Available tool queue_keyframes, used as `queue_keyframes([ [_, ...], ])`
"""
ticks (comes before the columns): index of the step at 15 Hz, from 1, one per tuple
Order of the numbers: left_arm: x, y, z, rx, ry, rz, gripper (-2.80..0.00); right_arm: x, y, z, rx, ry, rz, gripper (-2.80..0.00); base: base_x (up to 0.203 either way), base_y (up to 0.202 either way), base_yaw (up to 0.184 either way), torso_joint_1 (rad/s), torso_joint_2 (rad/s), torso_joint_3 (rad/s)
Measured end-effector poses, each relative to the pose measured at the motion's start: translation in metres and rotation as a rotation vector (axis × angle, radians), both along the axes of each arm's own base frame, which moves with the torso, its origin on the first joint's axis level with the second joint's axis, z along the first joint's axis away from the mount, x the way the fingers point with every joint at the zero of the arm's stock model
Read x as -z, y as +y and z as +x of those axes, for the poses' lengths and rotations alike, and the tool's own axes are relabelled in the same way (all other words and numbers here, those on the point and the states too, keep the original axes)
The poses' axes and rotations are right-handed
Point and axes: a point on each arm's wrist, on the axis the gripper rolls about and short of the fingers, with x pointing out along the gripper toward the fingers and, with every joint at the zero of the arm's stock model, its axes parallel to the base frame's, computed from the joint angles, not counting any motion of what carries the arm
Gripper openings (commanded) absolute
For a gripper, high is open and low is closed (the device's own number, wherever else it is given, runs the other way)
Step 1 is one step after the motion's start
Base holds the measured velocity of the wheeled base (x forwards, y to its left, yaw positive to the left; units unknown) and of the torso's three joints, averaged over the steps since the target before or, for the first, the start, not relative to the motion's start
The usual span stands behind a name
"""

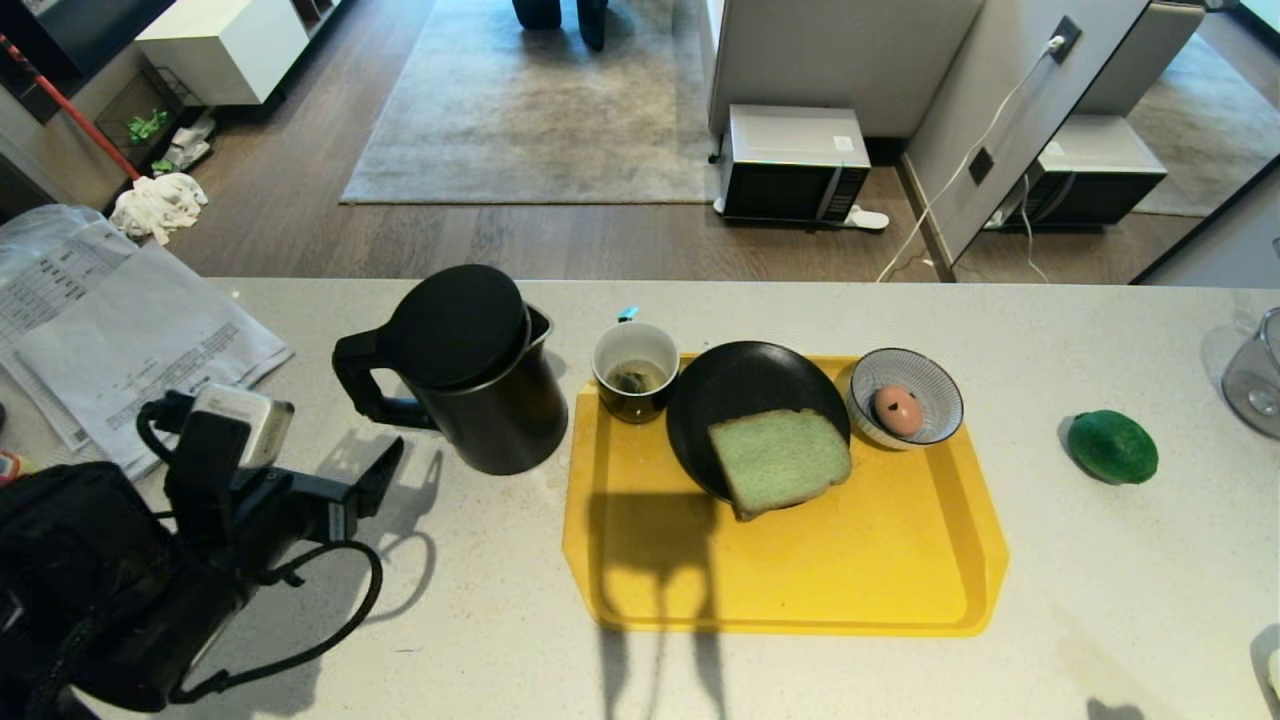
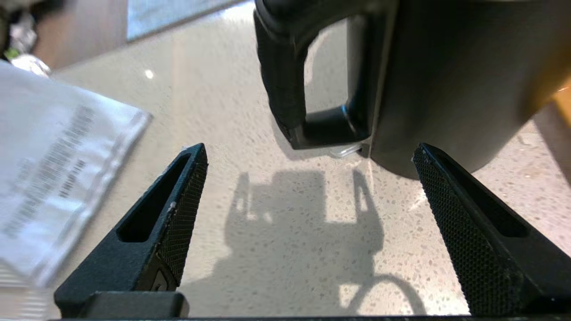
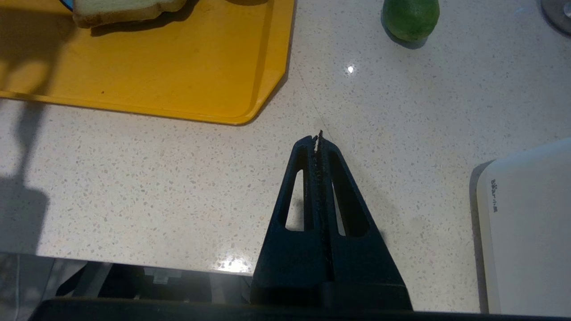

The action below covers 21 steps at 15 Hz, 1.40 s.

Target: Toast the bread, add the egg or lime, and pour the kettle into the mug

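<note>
The dark kettle [image 1: 480, 385] stands upright on the counter, left of the yellow tray [image 1: 800, 570], its loop handle [image 2: 281, 80] turned toward my left gripper. My left gripper [image 2: 310, 154] is open and empty, a short way off the handle, low over the counter [image 1: 372, 478]. On the tray stand the mug [image 1: 635, 375] with a tea bag, a black plate [image 1: 740, 395] bearing the pale green bread [image 1: 780, 460], and a striped bowl [image 1: 935, 400] holding the egg [image 1: 898, 410]. The lime [image 1: 1112, 447] lies on the counter to the right. My right gripper [image 3: 319, 136] is shut and empty, above bare counter near the tray's corner.
Printed papers [image 1: 130, 330] lie at the counter's left, close to my left arm. A glass vessel [image 1: 1255, 375] stands at the right edge. A white appliance [image 3: 526, 232] sits beside my right gripper. Beyond the counter's far edge is floor.
</note>
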Motion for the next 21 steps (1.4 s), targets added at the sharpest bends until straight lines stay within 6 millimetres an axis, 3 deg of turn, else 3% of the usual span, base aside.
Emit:
queue_keyframes([
  [6,-0.028,0.008,-0.060,0.014,-0.156,0.056,0.00,0.000,0.000,0.000,0.000,0.000,0.000,-2.80,0.000,0.000,0.000,0.000,0.00,0.000],
  [13,-0.075,0.011,-0.078,-0.049,-0.306,0.043,0.00,0.000,0.000,0.000,0.000,0.000,0.000,-2.80,0.000,0.000,0.000,0.000,0.00,0.000],
  [14,-0.082,0.012,-0.081,-0.046,-0.291,0.047,-2.80,0.000,0.000,0.000,0.000,0.000,0.000,-2.80,0.000,0.000,0.000,0.000,0.00,0.000],
  [21,-0.142,0.020,-0.128,0.028,-0.073,0.059,-2.80,0.000,0.000,0.000,0.000,0.000,0.000,-2.80,0.000,0.000,0.000,0.000,0.00,0.000],
])
